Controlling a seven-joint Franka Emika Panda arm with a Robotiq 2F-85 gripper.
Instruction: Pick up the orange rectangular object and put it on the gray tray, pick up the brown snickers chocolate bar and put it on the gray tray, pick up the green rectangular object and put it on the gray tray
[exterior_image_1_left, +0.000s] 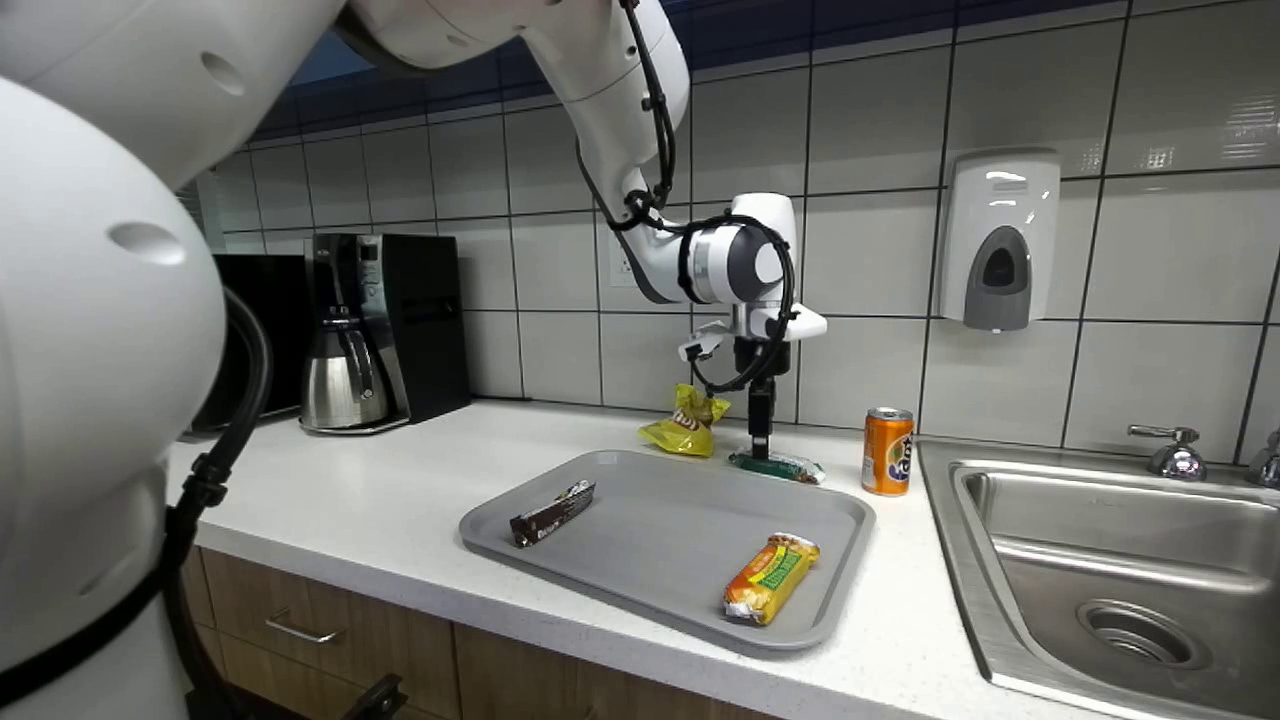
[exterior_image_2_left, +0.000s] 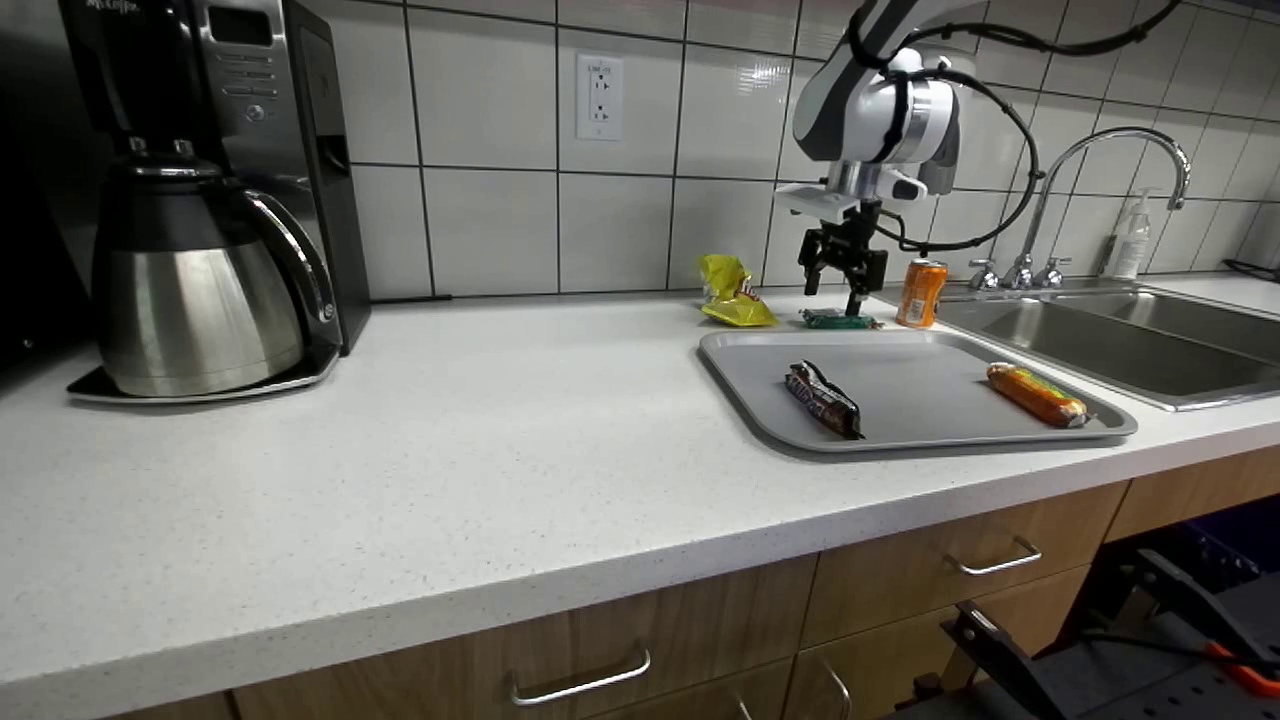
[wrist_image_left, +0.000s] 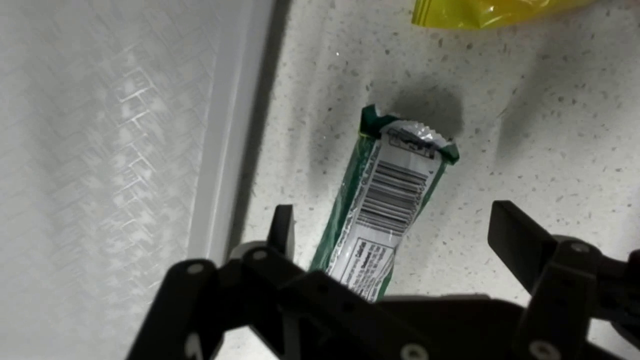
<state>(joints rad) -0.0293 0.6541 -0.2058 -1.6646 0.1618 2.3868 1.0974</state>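
Note:
The gray tray (exterior_image_1_left: 650, 530) lies on the counter and shows in both exterior views (exterior_image_2_left: 920, 380) and the wrist view (wrist_image_left: 125, 150). The orange rectangular object (exterior_image_1_left: 772, 578) lies on the tray's right part, also in an exterior view (exterior_image_2_left: 1038, 395). The brown Snickers bar (exterior_image_1_left: 552, 513) lies on its left part (exterior_image_2_left: 826, 400). The green rectangular object (exterior_image_1_left: 787, 467) lies on the counter behind the tray (exterior_image_2_left: 836, 319). My gripper (wrist_image_left: 392, 222) is open, above the green wrapper (wrist_image_left: 385, 200), with one finger on each side and gaps between. The wrapper's lower end is hidden by the gripper.
A yellow bag (exterior_image_1_left: 685, 425) stands left of the green object near the wall. An orange can (exterior_image_1_left: 888, 452) stands to its right, beside the sink (exterior_image_1_left: 955, 560). A coffee maker (exterior_image_2_left: 200, 280) stands at the far left. The tiled wall (exterior_image_1_left: 860, 250) is close behind the gripper.

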